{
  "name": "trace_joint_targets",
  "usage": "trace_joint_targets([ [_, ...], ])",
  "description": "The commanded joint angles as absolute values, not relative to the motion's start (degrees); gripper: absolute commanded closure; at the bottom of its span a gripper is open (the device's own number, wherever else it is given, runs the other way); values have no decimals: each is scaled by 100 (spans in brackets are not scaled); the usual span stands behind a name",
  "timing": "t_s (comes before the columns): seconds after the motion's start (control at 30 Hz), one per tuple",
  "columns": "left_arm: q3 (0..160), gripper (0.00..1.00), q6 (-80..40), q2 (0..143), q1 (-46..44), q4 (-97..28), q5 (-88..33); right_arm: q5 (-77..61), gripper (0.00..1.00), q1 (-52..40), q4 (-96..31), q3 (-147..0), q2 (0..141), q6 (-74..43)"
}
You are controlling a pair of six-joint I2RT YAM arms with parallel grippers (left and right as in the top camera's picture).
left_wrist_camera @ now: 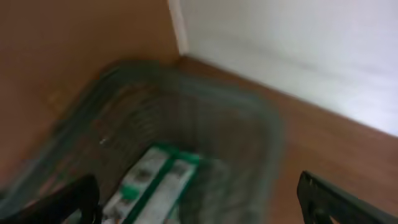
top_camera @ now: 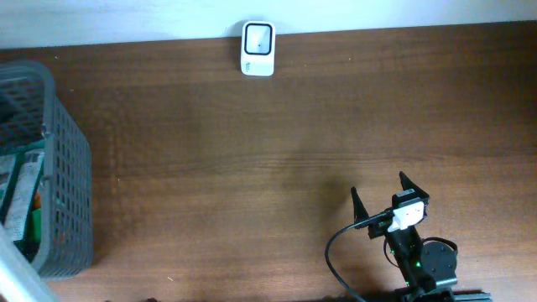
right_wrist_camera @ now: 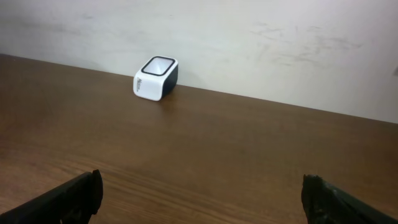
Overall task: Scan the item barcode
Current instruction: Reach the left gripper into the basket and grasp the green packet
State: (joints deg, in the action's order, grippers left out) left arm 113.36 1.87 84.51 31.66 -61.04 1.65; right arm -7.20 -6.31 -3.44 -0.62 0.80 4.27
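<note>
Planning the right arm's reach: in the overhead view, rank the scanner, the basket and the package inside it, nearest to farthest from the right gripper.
1. The scanner, at the back edge, nearest the right gripper.
2. The basket, at the far left edge.
3. The package, inside the basket, beyond its near wall.
</note>
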Motion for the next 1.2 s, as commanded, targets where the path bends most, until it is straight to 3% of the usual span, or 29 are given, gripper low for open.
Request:
trace_joint_targets([
  [0.0, 11330, 1, 62, 9085, 3378, -6462, 779, -775, 2, -591, -368, -32, 36, 408],
  [0.2, 10792, 2, 86, 9642, 3382, -6628, 1269, -775, 2, -591, -366, -32, 36, 408],
  [0.4, 9002, 3, 242, 9642, 3382, -5572, 1299, -775, 2, -591, -368, -32, 36, 408],
  [0.6, 8989, 5, 266, 9649, 3378, -5513, 1328, -775, 2, -591, -366, -32, 36, 408],
  [0.83, 8799, 2, 1131, 10007, 3395, -5334, 1334, -775, 2, -591, -366, -32, 36, 408],
  [0.97, 8799, 13, 1474, 10527, 3404, -4956, 1297, -775, 2, -591, -366, -32, 36, 408],
  [1.17, 8799, 16, 2051, 11205, 3551, -4713, 1295, -775, 2, -591, -366, -32, 36, 408],
])
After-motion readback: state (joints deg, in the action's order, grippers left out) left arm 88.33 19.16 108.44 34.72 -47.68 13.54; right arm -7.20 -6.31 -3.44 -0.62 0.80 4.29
